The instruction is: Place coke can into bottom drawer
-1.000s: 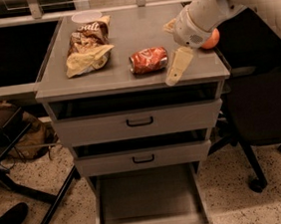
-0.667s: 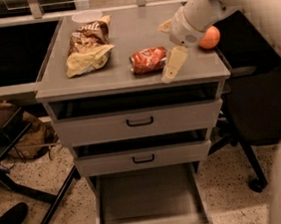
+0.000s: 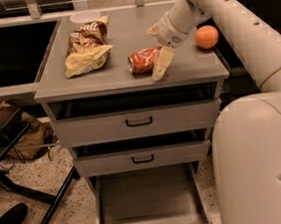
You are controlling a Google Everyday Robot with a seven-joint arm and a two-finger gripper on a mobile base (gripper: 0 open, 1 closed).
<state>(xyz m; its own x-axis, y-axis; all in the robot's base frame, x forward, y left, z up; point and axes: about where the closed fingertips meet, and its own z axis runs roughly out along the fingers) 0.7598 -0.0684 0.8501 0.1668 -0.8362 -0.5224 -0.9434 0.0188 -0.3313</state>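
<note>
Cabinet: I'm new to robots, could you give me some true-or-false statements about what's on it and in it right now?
1. The can lies on its side on the cabinet top. True.
2. The bottom drawer is shut. False: it is pulled out.
3. The orange is in a drawer. False: it sits on the cabinet top, right of the end effector.
4. The end effector is at the can's right end, fingers apart. True.
5. The chip bag lies left of the can. True.

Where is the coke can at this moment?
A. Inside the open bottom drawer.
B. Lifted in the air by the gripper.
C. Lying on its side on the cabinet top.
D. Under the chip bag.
C: the coke can lies on its side on the cabinet top, with the gripper low at its right end.
</note>
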